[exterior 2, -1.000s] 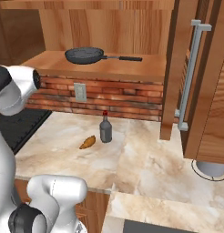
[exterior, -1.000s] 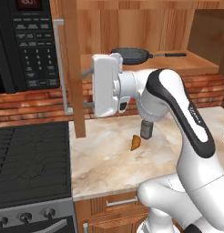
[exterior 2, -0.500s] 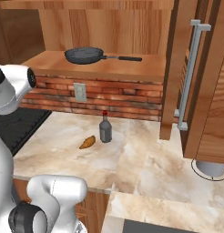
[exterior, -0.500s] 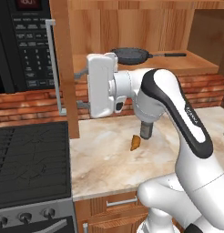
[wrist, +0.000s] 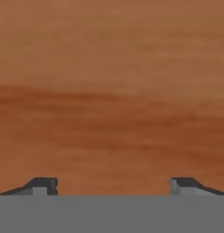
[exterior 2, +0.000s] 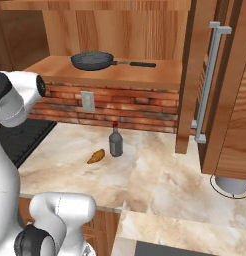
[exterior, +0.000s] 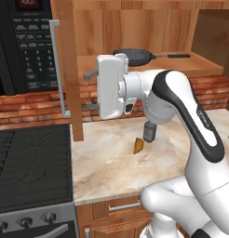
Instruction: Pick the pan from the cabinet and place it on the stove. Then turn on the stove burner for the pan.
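- Gripper (wrist: 113, 185): jaws spread wide, nothing between them. In the hand view the two dark fingertips (wrist: 41, 185) face flat reddish wood at close range, and whether they touch it cannot be told.
- Change, gripper: over the last second the white hand has shifted slightly rightward, away from the left cabinet door (exterior: 67, 69); its opening has stayed the same.
- Change, door: the door's edge and its silver bar handle (exterior: 59, 69) have shifted leftward in the left base view, so the door reads as swung further open.
- Cabinet (exterior 2: 115, 70): both doors open, the right door (exterior 2: 222, 90) at the right edge of the opening; shelf interior exposed.
- Pan (exterior 2: 92, 61): flat on the cabinet shelf, toward the shelf's left half, long handle pointing right along the shelf. Unmoved, untouched, well apart from the gripper.
- Stove (exterior: 30, 167): at the counter's left edge, grates bare, knobs along the front; no pan on it.
- Counter (exterior 2: 160, 175): small dark bottle (exterior 2: 115, 141) near the back wall below the shelf; orange-brown food item (exterior 2: 96, 156) just beside it toward the counter's front.
- Judgement: the work appears to be the door-clearing step. With the shelf now open, the next step would be lifting the hand from the door to the pan. Placement and burner are not yet done.
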Controlling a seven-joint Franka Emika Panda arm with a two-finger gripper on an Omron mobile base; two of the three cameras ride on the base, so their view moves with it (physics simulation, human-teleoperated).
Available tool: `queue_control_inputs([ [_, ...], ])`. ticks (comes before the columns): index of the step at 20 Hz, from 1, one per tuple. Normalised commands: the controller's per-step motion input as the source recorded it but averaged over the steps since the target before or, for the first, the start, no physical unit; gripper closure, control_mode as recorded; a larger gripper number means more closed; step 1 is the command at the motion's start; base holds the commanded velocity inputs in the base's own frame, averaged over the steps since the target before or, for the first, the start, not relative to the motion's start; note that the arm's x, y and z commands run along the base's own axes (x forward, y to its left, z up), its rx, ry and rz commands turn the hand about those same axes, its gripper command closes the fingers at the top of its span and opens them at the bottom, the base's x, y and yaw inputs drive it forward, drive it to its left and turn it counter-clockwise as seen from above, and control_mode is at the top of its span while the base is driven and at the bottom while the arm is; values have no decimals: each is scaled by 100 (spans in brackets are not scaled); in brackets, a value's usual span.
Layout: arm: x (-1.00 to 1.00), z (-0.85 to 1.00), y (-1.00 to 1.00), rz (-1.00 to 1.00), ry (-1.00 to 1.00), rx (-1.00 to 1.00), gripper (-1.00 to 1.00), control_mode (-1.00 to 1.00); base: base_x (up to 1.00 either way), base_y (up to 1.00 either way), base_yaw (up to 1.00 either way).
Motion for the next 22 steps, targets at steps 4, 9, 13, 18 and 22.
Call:
queue_control_inputs([
  [4, -3, 0, -39, -9, -8, -6, -100, -100, 0, 0, 0],
  [9, -2, 0, -39, -13, -8, -8, -100, -100, 0, 0, 0],
  [13, 0, 1, -33, -18, -7, -11, -100, -100, 0, 0, 0],
  [18, 0, 2, -27, -21, -5, -14, -100, -100, 0, 0, 0],
  [22, 0, 1, -28, -20, -3, -16, -100, -100, 0, 0, 0],
])
